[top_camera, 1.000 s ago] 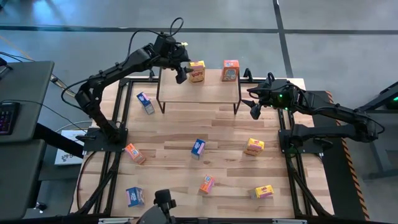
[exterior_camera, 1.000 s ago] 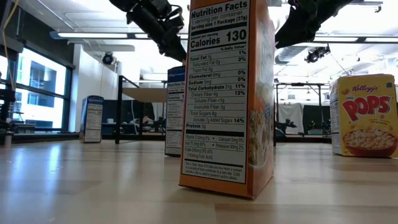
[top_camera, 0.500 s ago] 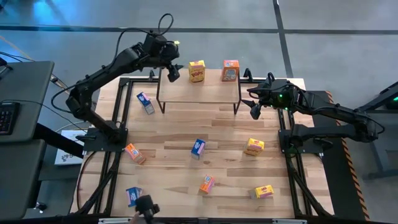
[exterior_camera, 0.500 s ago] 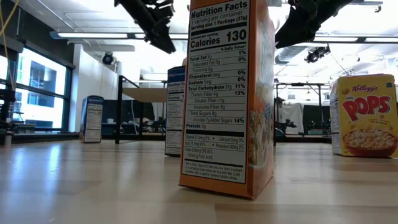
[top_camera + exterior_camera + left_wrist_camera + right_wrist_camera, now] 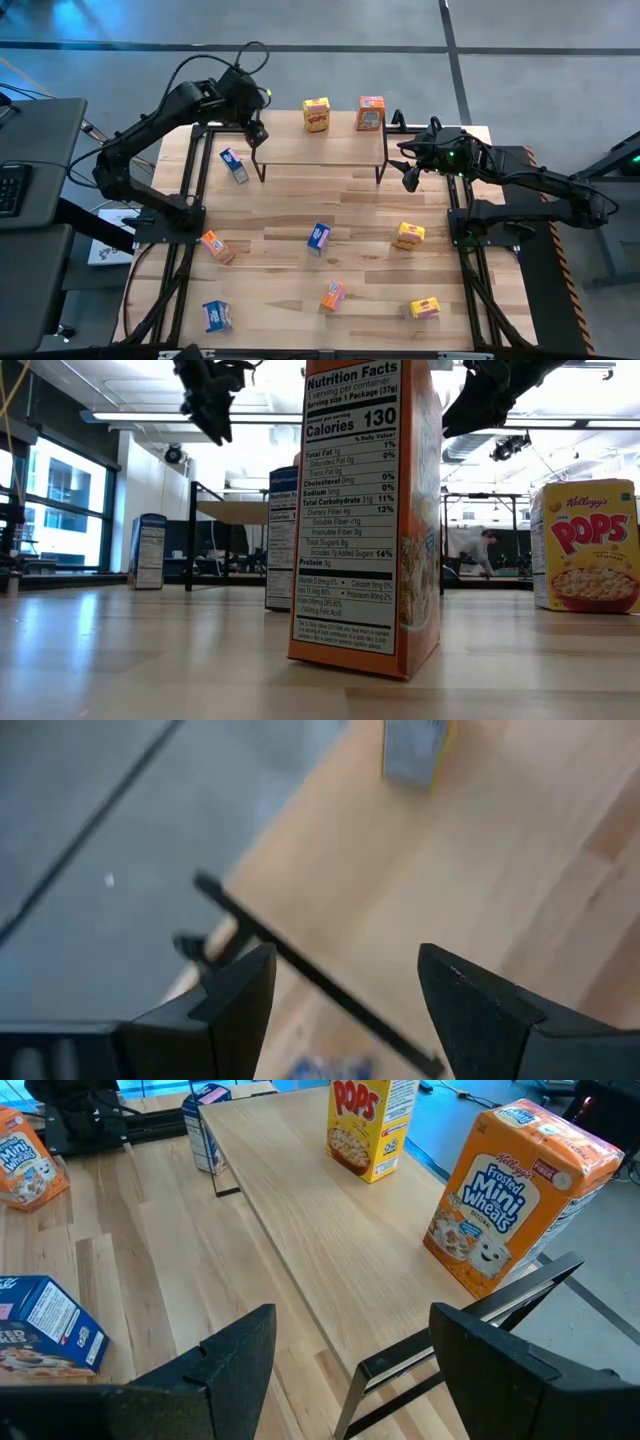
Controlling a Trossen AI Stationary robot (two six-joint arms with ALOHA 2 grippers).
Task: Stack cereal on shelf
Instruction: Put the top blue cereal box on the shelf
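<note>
Two boxes are up on the shelf (image 5: 318,140): a yellow Pops box (image 5: 317,114) and an orange Frosted Mini-Wheats box (image 5: 370,112), both standing along its far edge, apart from each other, not stacked.

Seven boxes sit on the table (image 5: 280,250):
- blue box (image 5: 234,165) just off the shelf's left legs, toward the table's left edge
- orange box (image 5: 216,246) at the left edge, mid-table
- blue box (image 5: 319,238) about centre
- yellow box (image 5: 409,235) toward the right edge
- blue box (image 5: 216,315) at the near-left corner
- orange box (image 5: 333,295) near the near edge, middle
- yellow box (image 5: 424,308) toward the near-right corner

Left gripper (image 5: 255,130) hangs in the air at the shelf's far-left corner. Jaws apart, nothing between them; the left wrist view shows bare fingers (image 5: 240,990) over the shelf rim. Right gripper (image 5: 409,177) is parked off the shelf's right end, jaws apart and empty; its wrist view looks along the shelf top at both placed boxes.

My read: between picks, roughly a fifth of the job done. Next pick most likely the blue box by the left legs, closest to the left gripper. That calls for a descent clear of the shelf leg, jaws squared across the box's narrow faces, then a lift over the rim. Risk: clipping the leg or tipping the box on closing.
</note>
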